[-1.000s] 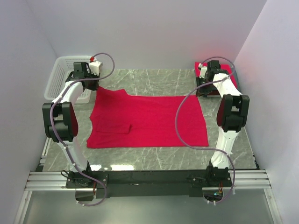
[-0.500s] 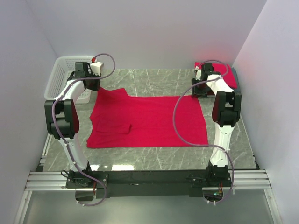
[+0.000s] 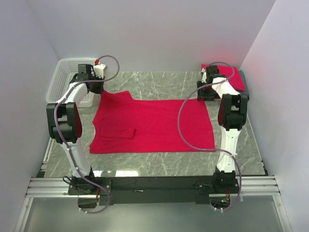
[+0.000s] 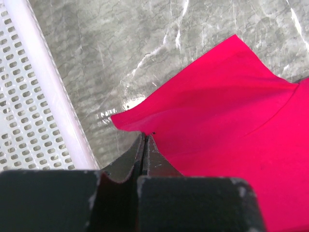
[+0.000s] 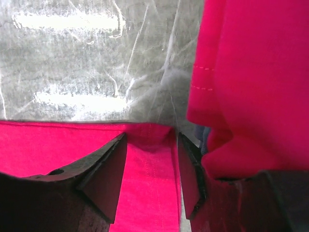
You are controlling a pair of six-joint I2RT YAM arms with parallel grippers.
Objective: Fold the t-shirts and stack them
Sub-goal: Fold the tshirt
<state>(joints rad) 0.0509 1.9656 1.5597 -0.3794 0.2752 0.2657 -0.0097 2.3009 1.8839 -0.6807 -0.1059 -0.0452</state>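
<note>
A crimson spread t-shirt (image 3: 154, 123) lies flat at the middle of the marble table (image 3: 159, 82), with its hem towards 3 o'clock and its collar end towards 9 o'clock. One sleeve is folded in over its near half. The left gripper (image 4: 144, 140) sits at the shirt's 10 o'clock corner with its jaws pressed together on the cloth edge, which is held well off the table, rising to a peak at the fingertips. Just beside it at 9 o'clock runs the rim of the white lattice basket (image 4: 29, 96), leaving only a narrow strip of bare stone between rim and cloth. The right gripper (image 5: 149, 140) stands at the 2 o'clock corner with its jaws apart, straddling the hem corner, and the cloth lies flat between the fingers. Close at its 3 o'clock side is the folded stack (image 3: 231, 72), red on top. Bare table shows along the far edge at 12 o'clock and in a band at 6 o'clock before the arm bases.
</note>
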